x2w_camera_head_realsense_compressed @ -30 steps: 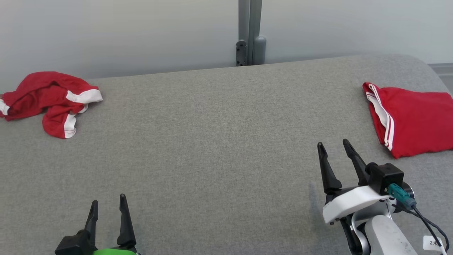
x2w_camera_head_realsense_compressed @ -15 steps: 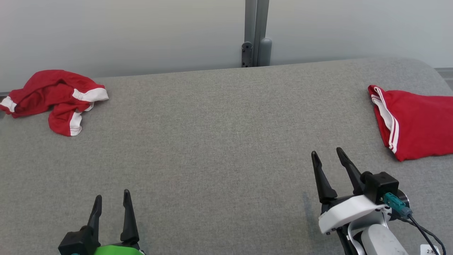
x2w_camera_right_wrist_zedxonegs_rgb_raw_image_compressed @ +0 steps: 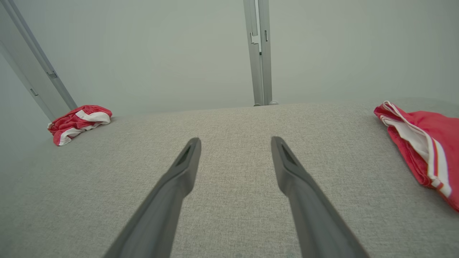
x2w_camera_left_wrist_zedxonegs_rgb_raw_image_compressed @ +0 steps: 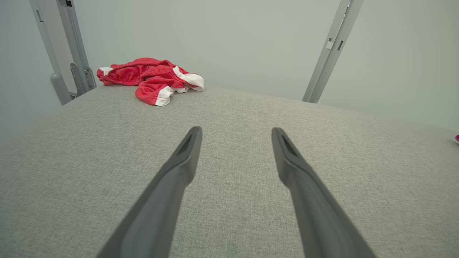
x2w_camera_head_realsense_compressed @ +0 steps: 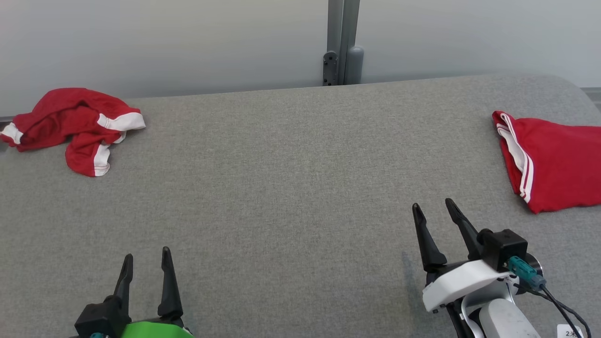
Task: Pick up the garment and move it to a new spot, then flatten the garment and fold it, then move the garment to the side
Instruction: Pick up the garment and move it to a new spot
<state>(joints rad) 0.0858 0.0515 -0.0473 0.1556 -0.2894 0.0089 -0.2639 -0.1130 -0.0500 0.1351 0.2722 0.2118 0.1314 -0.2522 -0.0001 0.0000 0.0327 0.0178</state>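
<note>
"Red garment first: where is it lying?" the inspector is asking.

"I am finding the crumpled red garment (x2w_camera_head_realsense_compressed: 75,126) bunched at the far left corner of the grey padded surface (x2w_camera_head_realsense_compressed: 291,188), well apart from both my pincers. My left gripper (x2w_camera_head_realsense_compressed: 146,253) is hovering at the near edge, jaws spread wide, grasping nothing. My right gripper (x2w_camera_head_realsense_compressed: 432,203) is likewise released and empty, near the folded red garment (x2w_camera_head_realsense_compressed: 549,162) on the right."

"How are you proposing to do the pick-up well?"

"I am judging the left arm the one to reach, since it is sitting on that side. I am advising an approach from above onto the highest fold, pinching deep enough to take several layers rather than the white-trimmed hem alone, or the cloth may be slipping out on the lift. Carrying it high should be keeping the trailing ends from dragging."

"Count, please."

"I am counting two red garments, one crumpled and one folded; two grippers, two fingers apiece; one grey surface."
</note>
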